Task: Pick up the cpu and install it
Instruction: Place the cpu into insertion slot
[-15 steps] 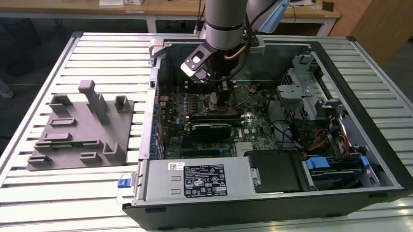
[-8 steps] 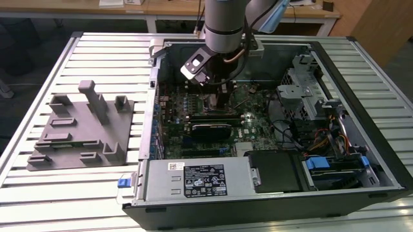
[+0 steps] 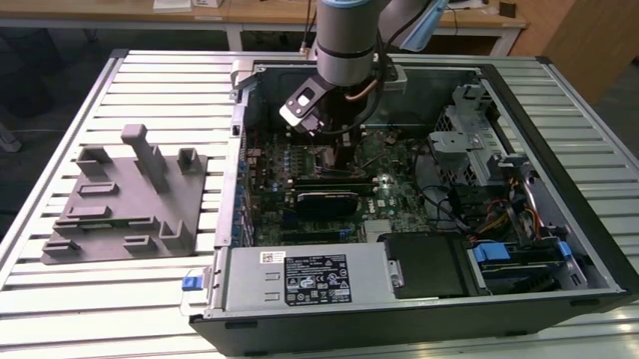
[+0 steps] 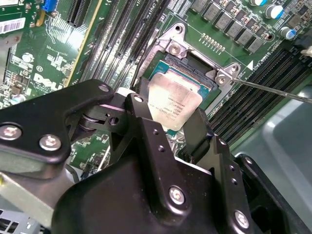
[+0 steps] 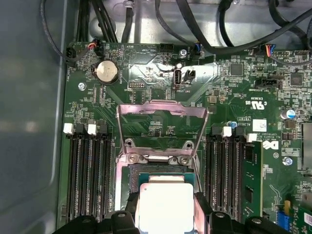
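Observation:
The cpu (image 4: 174, 103) is a small silver square with a pale rim, and it sits between my gripper's (image 4: 170, 116) two black fingers (image 4: 140, 103), which are shut on its opposite edges. It lies directly over the motherboard socket (image 4: 195, 62), at or just above the socket's surface. In the first wrist view the cpu (image 5: 165, 204) covers the socket opening (image 5: 132, 178), with the metal load plate (image 5: 161, 109) tilted up and open behind it. In the exterior view my gripper (image 3: 334, 143) reaches down into the open computer case (image 3: 559, 67), over the motherboard.
A grey plastic tray (image 3: 125, 202) with upright posts lies on the slatted table at the exterior view's left. Memory slots (image 5: 90, 170) flank the socket on both sides. A thin socket lever (image 4: 273, 90) sticks out sideways. Cables, drive bays (image 3: 479, 142) and a power supply (image 3: 299, 280) crowd the case.

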### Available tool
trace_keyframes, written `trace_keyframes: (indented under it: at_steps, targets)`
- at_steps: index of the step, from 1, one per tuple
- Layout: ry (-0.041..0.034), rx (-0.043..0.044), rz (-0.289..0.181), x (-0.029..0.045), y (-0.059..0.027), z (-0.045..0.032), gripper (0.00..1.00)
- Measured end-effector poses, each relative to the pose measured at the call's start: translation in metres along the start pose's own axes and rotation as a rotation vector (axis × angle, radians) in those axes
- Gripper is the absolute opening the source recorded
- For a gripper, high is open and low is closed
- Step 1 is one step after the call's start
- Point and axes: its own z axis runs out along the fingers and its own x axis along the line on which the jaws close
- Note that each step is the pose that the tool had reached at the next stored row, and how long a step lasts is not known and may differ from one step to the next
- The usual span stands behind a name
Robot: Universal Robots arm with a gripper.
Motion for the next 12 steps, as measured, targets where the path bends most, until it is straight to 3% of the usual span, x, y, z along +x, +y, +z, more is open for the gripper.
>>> trace_keyframes:
  at_steps: [12]
  targets:
    - [0.0001,0.0,0.0,0.004,-0.0003,0.0053,0.53]
